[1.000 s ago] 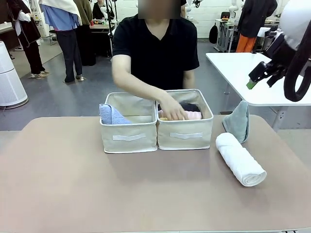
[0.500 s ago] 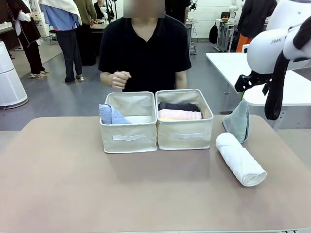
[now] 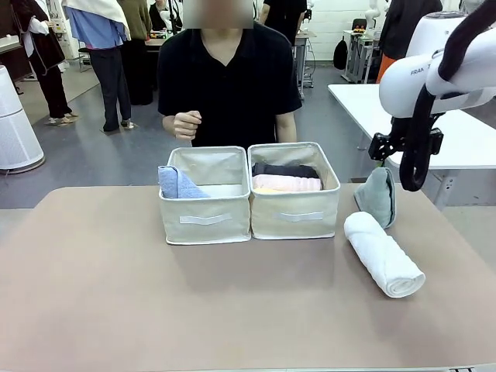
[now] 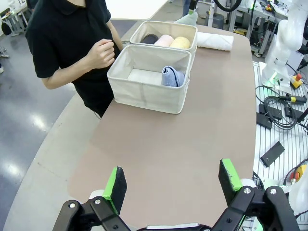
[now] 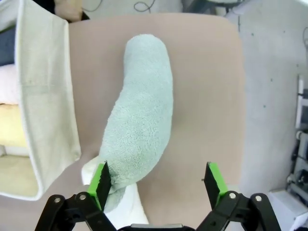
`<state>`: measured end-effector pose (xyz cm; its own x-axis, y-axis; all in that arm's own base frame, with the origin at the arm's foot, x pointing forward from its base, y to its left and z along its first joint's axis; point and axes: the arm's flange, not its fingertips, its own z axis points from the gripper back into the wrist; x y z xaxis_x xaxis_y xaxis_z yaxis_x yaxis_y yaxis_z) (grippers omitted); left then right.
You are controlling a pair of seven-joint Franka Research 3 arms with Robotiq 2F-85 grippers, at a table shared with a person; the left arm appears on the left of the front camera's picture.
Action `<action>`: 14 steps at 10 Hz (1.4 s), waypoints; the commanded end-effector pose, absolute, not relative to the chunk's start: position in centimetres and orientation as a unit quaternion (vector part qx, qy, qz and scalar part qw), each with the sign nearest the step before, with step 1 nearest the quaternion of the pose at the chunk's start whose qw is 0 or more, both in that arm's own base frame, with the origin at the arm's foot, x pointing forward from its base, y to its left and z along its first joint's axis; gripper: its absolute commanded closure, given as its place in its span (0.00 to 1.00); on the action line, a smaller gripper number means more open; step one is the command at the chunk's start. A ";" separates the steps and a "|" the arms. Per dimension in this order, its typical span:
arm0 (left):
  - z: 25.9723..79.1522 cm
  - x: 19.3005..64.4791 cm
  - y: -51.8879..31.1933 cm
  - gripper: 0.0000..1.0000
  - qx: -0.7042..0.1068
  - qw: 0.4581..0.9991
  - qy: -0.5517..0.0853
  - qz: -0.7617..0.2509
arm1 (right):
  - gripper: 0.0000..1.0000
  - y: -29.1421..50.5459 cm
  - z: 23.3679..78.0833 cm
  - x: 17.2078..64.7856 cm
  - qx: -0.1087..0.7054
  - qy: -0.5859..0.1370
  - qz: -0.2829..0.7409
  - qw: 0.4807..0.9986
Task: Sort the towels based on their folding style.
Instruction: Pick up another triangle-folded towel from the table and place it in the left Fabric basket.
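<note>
I judge four sorted, blue cone (image 3: 177,183) in the left bin (image 3: 204,221), three rolls (image 3: 286,183) in the right bin (image 3: 296,217); teal cone (image 3: 377,198) and white roll (image 3: 383,253) lie on the table (image 3: 116,294), left fingers (image 4: 115,185) and right fingers (image 5: 102,183) spread empty.

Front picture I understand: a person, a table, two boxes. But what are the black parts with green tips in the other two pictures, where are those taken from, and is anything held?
They are the robot's two grippers, each with two fingers. A camera behind each looks along the fingers. The left gripper is open above the table, holding nothing. The right gripper is open over a grey-green towel, not gripping it. Beside that towel lies a white rolled towel. The left box holds a blue towel; the right box holds rolled towels. The front camera faces the person.
</note>
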<state>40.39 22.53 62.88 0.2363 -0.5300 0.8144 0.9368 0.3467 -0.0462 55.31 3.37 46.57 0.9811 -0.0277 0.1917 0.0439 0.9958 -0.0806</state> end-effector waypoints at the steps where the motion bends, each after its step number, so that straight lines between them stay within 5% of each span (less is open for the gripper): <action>1: 63.1 40.3 22.6 0.00 -0.279 0.734 -0.365 -0.500 | 0.00 3.1 47.3 55.8 -0.028 -0.093 -0.018 0.995; 8: 63.1 40.3 22.6 0.00 -0.279 0.734 -0.365 -0.500 | 0.00 4.1 50.9 55.1 0.032 -0.127 -0.008 0.991; 14: 63.1 40.3 22.6 0.00 -0.279 0.734 -0.365 -0.500 | 0.00 4.3 44.9 56.8 0.013 -0.070 -0.012 0.997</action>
